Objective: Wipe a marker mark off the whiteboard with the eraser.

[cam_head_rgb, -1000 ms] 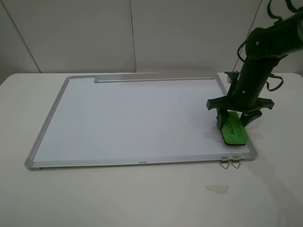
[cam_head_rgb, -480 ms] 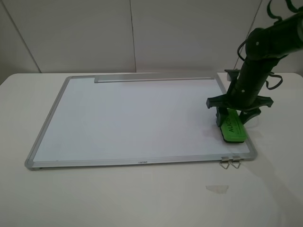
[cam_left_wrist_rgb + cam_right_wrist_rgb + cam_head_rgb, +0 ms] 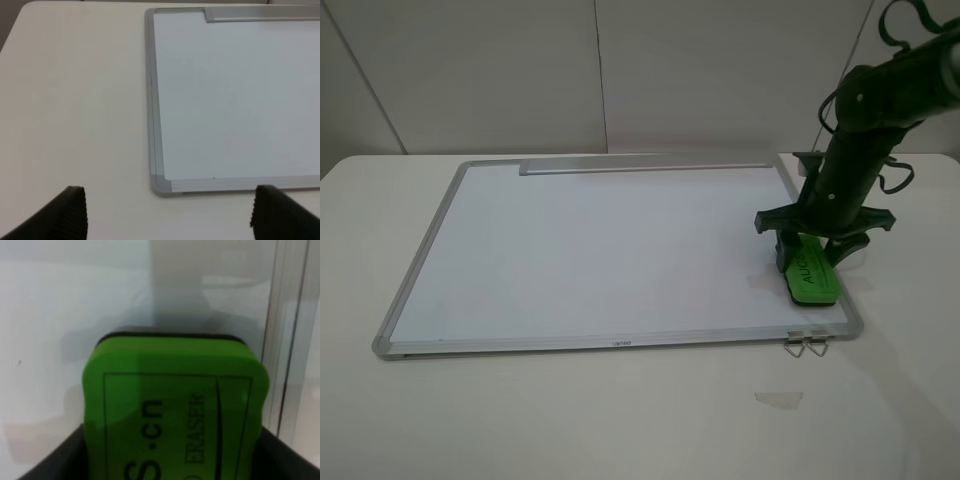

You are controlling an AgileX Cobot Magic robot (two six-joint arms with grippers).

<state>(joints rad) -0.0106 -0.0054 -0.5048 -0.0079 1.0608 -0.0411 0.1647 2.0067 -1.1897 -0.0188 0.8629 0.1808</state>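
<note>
while the right tool [image 3: 815,250] stands over the near right corner of the whiteboard [image 3: 600,250], its two dark fingers are closed on the long sides of the eraser [image 3: 812,278], one on each side. the bright green block lies flat on the white surface, with dark lettering on its top; the right wrist view reads ".cn" and "eraser" there. it sits just beside the silver-grey frame [image 3: 287,340] on the right side, with a thin strip of white showing between the two, and close to the near edge, where two small metal clips [image 3: 806,345] hang off the frame onto the tabletop [image 3: 620,430]. a grey tray strip [image 3: 645,167] runs along the far edge of the board.

the left tool [image 3: 169,215] shows only in its own wrist view. its fingertips are spread wide and hold nothing, and they hang above the bare tabletop just off the board's near left corner. a small pale scrap [image 3: 778,399] lies on the tabletop near the clips; what it is cannot be told.
</note>
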